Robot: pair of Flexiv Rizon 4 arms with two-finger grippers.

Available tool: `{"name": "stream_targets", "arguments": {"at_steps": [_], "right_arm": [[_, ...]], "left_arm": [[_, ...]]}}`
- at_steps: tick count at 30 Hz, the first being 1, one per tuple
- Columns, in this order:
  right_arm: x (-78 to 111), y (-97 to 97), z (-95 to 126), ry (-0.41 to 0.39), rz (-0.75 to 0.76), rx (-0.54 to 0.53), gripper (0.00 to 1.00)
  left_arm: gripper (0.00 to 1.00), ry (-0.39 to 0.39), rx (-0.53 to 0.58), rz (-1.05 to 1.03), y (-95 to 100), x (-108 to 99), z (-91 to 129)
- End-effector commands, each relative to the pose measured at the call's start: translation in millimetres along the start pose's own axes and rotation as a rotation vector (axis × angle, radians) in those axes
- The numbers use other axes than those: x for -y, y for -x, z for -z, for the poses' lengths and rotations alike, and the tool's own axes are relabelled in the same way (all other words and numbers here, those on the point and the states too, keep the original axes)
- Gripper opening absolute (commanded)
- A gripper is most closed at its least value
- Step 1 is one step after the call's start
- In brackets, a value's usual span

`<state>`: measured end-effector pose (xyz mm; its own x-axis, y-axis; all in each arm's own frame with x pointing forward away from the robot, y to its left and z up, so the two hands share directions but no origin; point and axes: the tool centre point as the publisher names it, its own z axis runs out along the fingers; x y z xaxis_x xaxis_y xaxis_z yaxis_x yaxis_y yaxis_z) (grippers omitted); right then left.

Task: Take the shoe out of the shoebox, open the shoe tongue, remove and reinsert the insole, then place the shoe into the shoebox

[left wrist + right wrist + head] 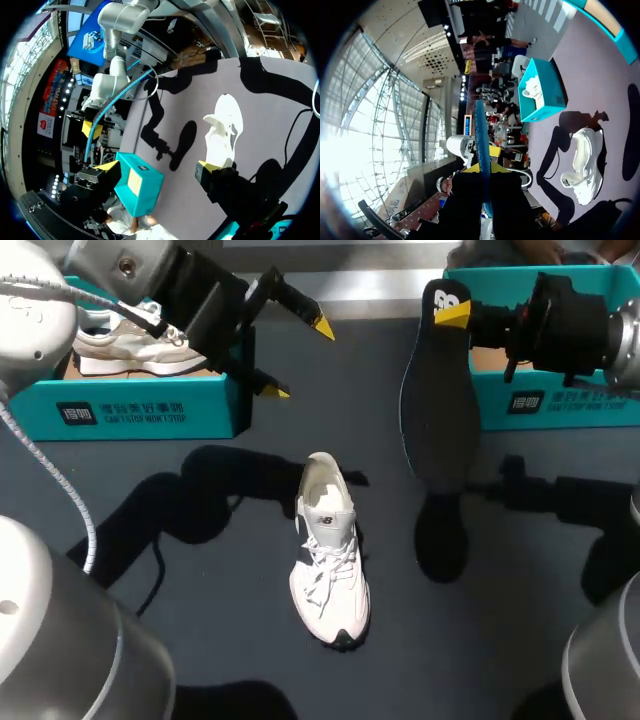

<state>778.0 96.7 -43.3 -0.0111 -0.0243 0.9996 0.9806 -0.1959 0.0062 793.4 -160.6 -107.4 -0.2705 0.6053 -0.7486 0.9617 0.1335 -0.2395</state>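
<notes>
— While your right hand [452, 312] clamps the insole [437, 405] by one end and holds it clear of the surface [200, 640], the shoe [330, 565] lies in the middle, toe nearest you. Seen from above, I judge you are between removing and reinserting.

— Agreed. Your left hand [297, 358] hangs released beside the left shoebox [150, 410], which has another shoe [130, 345] in it. A second box [560, 400] sits far right.

— From your left wrist, the shoe lies ahead of the spread fingers, untouched.

— From your right wrist, the insole stands edge-on between the fingers, with the shoe well apart beyond it.

— So next, I'd say, you steady the shoe with the left hand and feed the insole toe-first through the opening.

— Line it up along the shoe's length first, or it may buckle.
</notes>
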Motion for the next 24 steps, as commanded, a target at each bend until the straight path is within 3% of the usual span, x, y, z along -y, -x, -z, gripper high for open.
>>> {"name": "stream_targets", "arguments": {"at_steps": [1, 5, 7, 10, 16, 24], "right_arm": [[0.6, 0.7, -1.1, 0.002, 0.000, 0.001, 0.00], [0.6, 0.7, -1.1, 0.002, 0.000, 0.001, 0.00], [-1.0, 7.1, -0.9, 0.018, -0.031, 0.005, 0.00], [-8.4, 20.0, -4.4, 0.029, -0.094, -0.037, 0.00], [-25.0, 45.2, -9.6, 0.011, -0.243, -0.035, 0.00], [-47.5, 61.9, -32.3, 0.035, -0.347, -0.017, 0.00]], "left_arm": [[1.00, 0.008, 0.106, -0.002, -4.7, 2.9, -1.0], [1.00, 0.008, 0.106, -0.002, -4.7, 2.9, -1.0], [1.00, 0.028, 0.217, -0.080, -7.9, 5.1, -4.2], [1.00, -0.009, 0.372, -0.197, -9.1, 10.6, -6.9], [1.00, -0.060, 0.521, -0.317, -6.2, 14.0, -6.7], [1.00, -0.033, 0.735, -0.355, 4.8, 20.1, -8.8]]}}
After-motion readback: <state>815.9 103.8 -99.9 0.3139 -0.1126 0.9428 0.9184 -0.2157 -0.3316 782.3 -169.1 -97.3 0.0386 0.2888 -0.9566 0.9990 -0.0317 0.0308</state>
